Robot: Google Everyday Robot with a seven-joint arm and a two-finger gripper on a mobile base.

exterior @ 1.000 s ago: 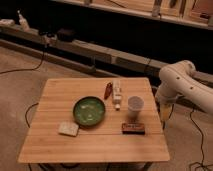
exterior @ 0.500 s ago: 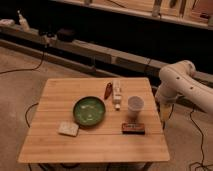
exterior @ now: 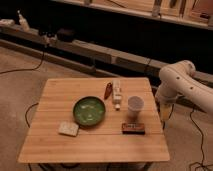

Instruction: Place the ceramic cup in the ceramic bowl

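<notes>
The white ceramic cup (exterior: 135, 106) stands upright on the wooden table (exterior: 60, 90), right of centre. The green ceramic bowl (exterior: 89, 110) sits to its left near the table's middle, holding nothing. My white arm (exterior: 177, 82) hangs off the table's right side. The gripper (exterior: 165, 113) points down beside the right table edge, about a cup's width right of the cup and apart from it.
A slim white bottle (exterior: 117, 92) and a red object (exterior: 107, 90) lie behind the cup. A dark flat packet (exterior: 133, 128) lies in front of the cup. A pale sponge block (exterior: 68, 129) sits front left. Shelving and cables run along the back wall.
</notes>
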